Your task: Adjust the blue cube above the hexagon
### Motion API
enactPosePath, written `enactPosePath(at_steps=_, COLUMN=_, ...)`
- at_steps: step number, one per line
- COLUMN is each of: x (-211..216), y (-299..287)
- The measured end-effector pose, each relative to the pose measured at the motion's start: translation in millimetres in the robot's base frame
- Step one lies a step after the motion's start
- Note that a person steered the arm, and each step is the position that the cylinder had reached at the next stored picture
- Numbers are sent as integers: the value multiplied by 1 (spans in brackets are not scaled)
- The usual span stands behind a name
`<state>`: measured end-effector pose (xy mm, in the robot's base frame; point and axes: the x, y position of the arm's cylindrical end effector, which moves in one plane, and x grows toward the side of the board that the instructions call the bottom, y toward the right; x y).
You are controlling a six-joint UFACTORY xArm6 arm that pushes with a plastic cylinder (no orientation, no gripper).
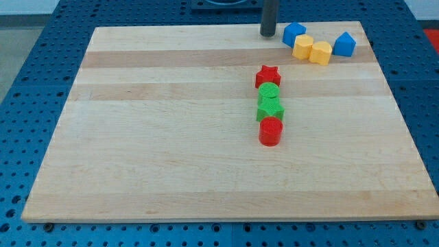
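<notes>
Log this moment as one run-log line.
my tip: left of blue cube, apart | yellow hexagon: below cube, touching | push: not begun

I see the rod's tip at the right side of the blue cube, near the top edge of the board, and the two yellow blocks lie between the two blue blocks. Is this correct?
Not quite. The camera view shows my tip on the view's left of the blue cube, not its right, and apart from it. The rest holds: it is near the board's top edge, and the two yellow blocks lie between that cube and the other blue block.
</notes>
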<state>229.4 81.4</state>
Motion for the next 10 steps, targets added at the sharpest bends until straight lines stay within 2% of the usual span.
enactPosePath(at_steps=1, x=7, y=-4)
enactPosePath(at_steps=3, x=6, y=27)
enactPosePath(at_steps=10, x=-3, y=35)
